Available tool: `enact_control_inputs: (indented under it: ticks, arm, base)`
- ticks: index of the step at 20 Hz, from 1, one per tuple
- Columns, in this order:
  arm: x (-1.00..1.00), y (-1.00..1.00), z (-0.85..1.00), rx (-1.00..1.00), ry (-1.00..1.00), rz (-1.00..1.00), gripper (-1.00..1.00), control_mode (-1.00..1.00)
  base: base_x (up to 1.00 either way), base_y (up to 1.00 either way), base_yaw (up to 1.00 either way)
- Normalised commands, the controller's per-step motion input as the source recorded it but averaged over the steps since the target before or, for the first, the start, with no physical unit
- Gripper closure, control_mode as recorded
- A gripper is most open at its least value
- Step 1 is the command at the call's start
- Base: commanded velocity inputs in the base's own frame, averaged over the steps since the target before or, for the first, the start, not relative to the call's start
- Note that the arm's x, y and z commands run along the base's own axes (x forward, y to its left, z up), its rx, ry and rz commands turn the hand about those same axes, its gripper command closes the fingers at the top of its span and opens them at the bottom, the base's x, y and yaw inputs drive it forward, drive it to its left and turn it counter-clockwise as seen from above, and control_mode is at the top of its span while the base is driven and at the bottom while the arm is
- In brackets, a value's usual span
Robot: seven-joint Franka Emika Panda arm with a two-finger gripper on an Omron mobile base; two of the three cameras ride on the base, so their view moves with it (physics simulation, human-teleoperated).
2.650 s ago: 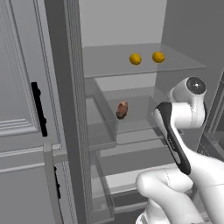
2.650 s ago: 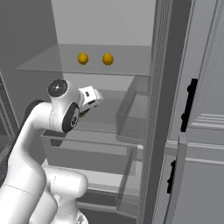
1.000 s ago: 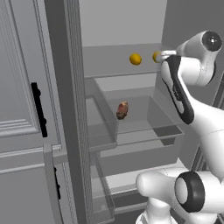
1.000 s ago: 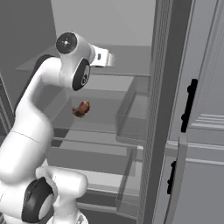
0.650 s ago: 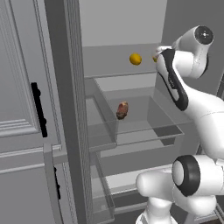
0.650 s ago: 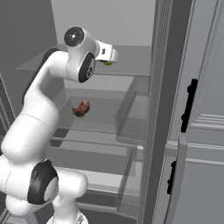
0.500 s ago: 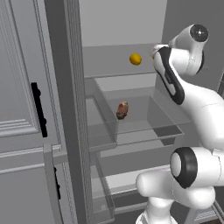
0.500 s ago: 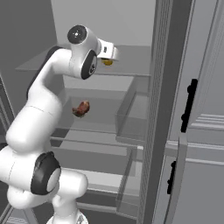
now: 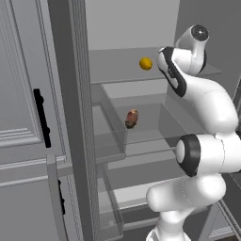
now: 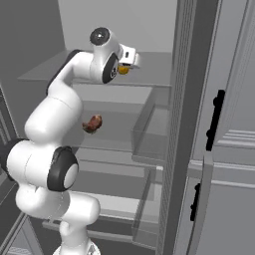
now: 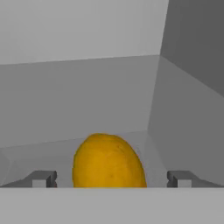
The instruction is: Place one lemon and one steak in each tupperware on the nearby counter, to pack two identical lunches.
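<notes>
My gripper (image 11: 111,179) is open on the fridge's upper shelf, and a yellow lemon (image 11: 108,161) lies between its two dark fingertips (image 11: 41,179) without being pinched. From the right base view the same lemon (image 10: 123,70) peeks out under the hand (image 10: 128,56). A second lemon (image 9: 146,63) rests further left on that shelf, clear of the arm. One shelf lower lies a reddish-brown steak (image 9: 132,118), also in the right base view (image 10: 92,123). The tupperware and the counter are out of view.
The open fridge has grey glass shelves and a clear bin (image 9: 110,136) at the middle shelf's left edge. Grey panelled doors with black handles (image 9: 40,117) (image 10: 215,119) flank the opening. The shelf's back and right walls (image 11: 188,87) stand close behind the lemon.
The arm has risen from the middle shelf to the upper shelf and reached in around the right-hand lemon. The jaws have stayed open. Steak and left lemon have not moved.
</notes>
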Motion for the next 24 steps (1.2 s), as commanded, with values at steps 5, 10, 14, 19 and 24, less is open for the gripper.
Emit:
enact_control_inputs:
  ticks: [5, 10, 14, 19, 24]
  arm:
    - [0.23, -0.01, -0.2, 0.0, 0.03, 0.0, -1.0, -1.0]
    - [0.15, 0.0, -0.24, 0.0, 0.0, 0.0, -1.0, -1.0]
    - [0.25, 0.0, -0.32, 0.0, 0.0, 0.0, 1.0, -1.0]
    - [0.07, 0.0, -0.28, 0.0, 0.0, 0.0, 1.0, -1.0]
    - [-0.86, 0.0, 0.01, 0.0, -0.05, -0.02, 1.0, -1.0]
  base:
    - [0.0, 0.0, 0.0]
    - [0.0, 0.0, 0.0]
    - [0.0, 0.0, 0.0]
    - [0.0, 0.0, 0.0]
    - [0.0, 0.0, 0.0]
